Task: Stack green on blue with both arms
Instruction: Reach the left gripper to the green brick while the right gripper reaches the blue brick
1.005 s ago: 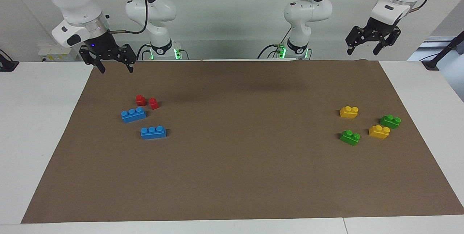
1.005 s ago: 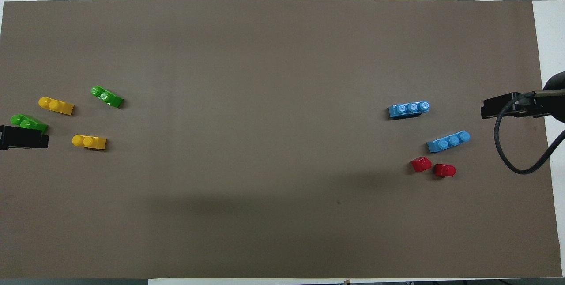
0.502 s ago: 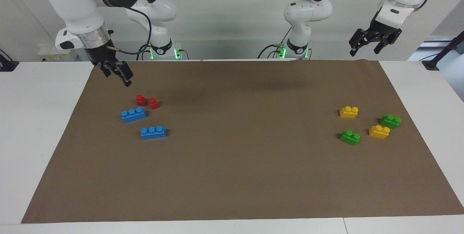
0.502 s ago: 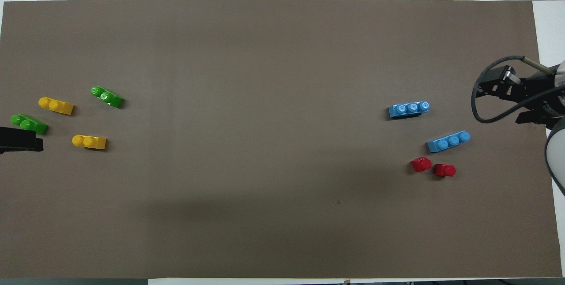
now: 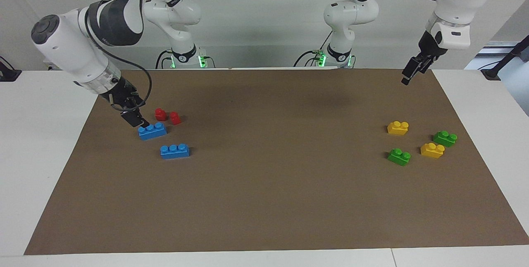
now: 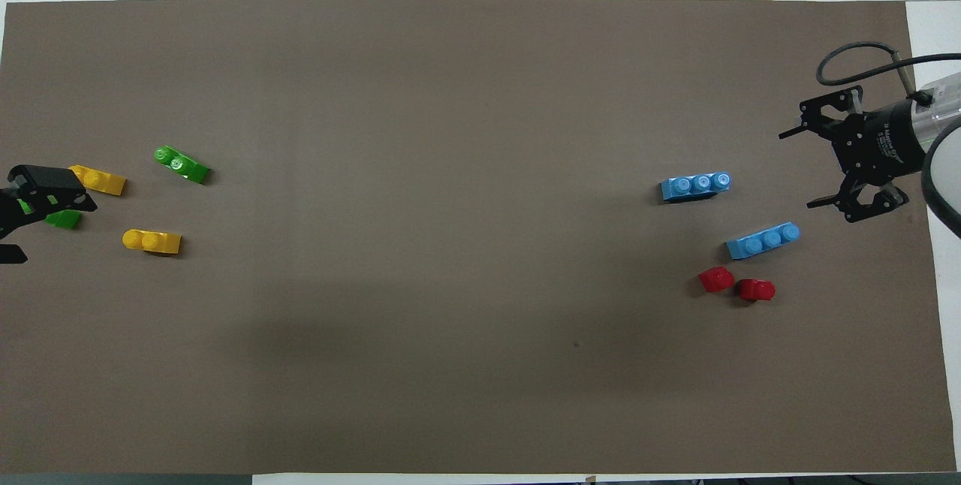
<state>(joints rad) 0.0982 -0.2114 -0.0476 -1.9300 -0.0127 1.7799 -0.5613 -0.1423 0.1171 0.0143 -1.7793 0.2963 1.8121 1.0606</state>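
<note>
Clock hours below read the mat as a dial seen from across the table, twelve toward the robots.

- At about ten o'clock, the right gripper (image 5: 136, 119) hung high, some way off the end of one blue brick (image 5: 152, 130). Its jaws were spread wide and empty, and no fingertip touched the brick.
- The other blue brick (image 5: 175, 151) lay at five o'clock from the first, and two red pieces (image 5: 160, 114) at one o'clock from it.
- At about three o'clock lay the greens. One green brick (image 5: 399, 156) was farther from the robots and a second green brick (image 5: 445, 138) sat at two o'clock from it, with two yellow bricks (image 5: 398, 127) among them.
- The left gripper (image 5: 407, 77) hung high above that cluster, jaws wide and holding nothing.
- I judged both arms to be in the approach, with nothing stacked yet.
- Next, each gripper would need to drop squarely astride its brick's narrow sides before closing.
</note>
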